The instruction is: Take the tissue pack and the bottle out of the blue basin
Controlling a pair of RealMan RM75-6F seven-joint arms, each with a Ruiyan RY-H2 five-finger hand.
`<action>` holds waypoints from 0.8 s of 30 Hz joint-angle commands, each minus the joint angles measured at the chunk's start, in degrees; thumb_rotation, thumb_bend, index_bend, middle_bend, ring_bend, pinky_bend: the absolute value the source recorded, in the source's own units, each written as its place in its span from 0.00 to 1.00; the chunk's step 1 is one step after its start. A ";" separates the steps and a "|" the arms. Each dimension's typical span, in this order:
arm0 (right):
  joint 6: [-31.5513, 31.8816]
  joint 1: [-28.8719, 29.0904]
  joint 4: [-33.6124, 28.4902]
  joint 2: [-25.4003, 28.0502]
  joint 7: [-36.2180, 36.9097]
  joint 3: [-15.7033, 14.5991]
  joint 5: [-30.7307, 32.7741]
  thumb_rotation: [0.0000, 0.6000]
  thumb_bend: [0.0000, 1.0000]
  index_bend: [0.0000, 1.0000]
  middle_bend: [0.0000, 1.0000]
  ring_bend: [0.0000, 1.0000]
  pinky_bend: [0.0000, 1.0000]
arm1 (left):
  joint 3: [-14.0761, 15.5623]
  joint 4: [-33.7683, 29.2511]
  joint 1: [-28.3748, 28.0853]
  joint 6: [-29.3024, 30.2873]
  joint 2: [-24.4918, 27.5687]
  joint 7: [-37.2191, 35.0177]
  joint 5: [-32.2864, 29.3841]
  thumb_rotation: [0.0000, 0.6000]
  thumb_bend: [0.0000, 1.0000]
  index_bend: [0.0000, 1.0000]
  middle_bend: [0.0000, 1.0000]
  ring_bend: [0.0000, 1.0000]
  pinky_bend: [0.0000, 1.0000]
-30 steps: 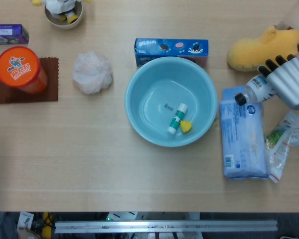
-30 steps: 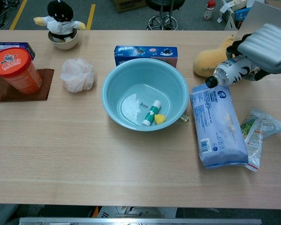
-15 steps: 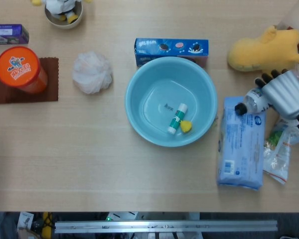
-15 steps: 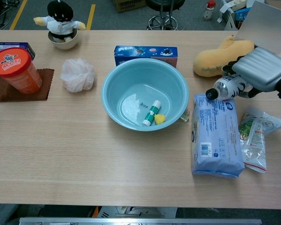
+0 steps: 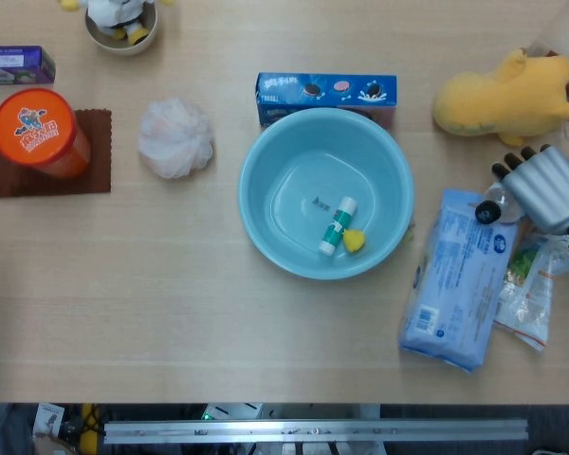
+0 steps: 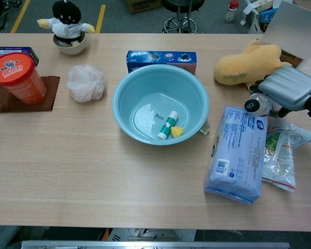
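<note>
**Inspector:** Where do the task items stand?

**Assistant:** The tissue pack point(image 5: 453, 280) lies flat on the counter point(image 5: 171, 284), outside the blue basin point(image 5: 325, 192) and to its right, skewed so its far end leans away from the basin. The bottle point(image 6: 258, 105) is also out of the basin, its dark cap just above the pack's far end.

**Inspector:** And the robot hand?

**Assistant:** The right robot hand point(image 5: 545, 186) has its fingers wrapped over the bottle's body, gripping it (only the cap end shows clearly). The left robot hand appears in neither view.

**Inspector:** Basin contents?

**Assistant:** A green-and-white tube point(image 5: 339, 226) and a small yellow item point(image 5: 355, 241), touching each other.

**Inspector:** Surroundings?

**Assistant:** A yellow plush point(image 5: 503, 92) beyond the hand, a clear packet point(image 5: 531, 284) beside the pack, and a blue cookie box point(image 5: 326, 92) just behind the basin.
</note>
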 commanded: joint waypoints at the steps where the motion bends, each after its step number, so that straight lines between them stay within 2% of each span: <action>1: -0.70 0.03 0.98 -0.45 -0.41 0.48 0.55 1.00 0.36 0.61 0.58 0.57 0.63 | 0.02 -0.12 -0.02 -0.02 0.03 0.15 -0.03 1.00 0.32 0.24 0.21 0.14 0.10; 4: -1.57 0.11 1.43 -0.86 -1.01 1.08 1.46 1.00 0.36 0.59 0.56 0.55 0.63 | -0.01 -0.30 -0.06 0.02 0.04 0.43 -0.10 1.00 0.32 0.24 0.21 0.14 0.10; 10: -3.35 0.44 1.12 -1.54 -3.16 2.18 3.49 1.00 0.36 0.46 0.51 0.48 0.63 | 0.01 -0.66 -0.05 0.19 0.11 0.74 -0.06 1.00 0.32 0.24 0.21 0.14 0.10; 18: -4.95 0.85 -0.85 -0.87 -4.80 2.93 5.24 1.00 0.36 0.18 0.35 0.32 0.54 | -0.02 -0.72 0.16 0.65 0.19 0.77 -0.20 1.00 0.32 0.24 0.21 0.14 0.10; 21: -4.09 0.68 -1.78 -0.06 -3.76 3.08 4.57 1.00 0.36 0.12 0.30 0.27 0.48 | -0.07 -0.64 0.15 0.69 0.10 0.79 -0.23 1.00 0.32 0.24 0.21 0.14 0.10; 24: -2.22 0.15 -3.53 1.42 -1.80 3.46 3.62 1.00 0.36 0.12 0.28 0.26 0.48 | -0.12 -0.64 -0.01 0.56 -0.02 0.93 -0.16 1.00 0.32 0.24 0.21 0.14 0.10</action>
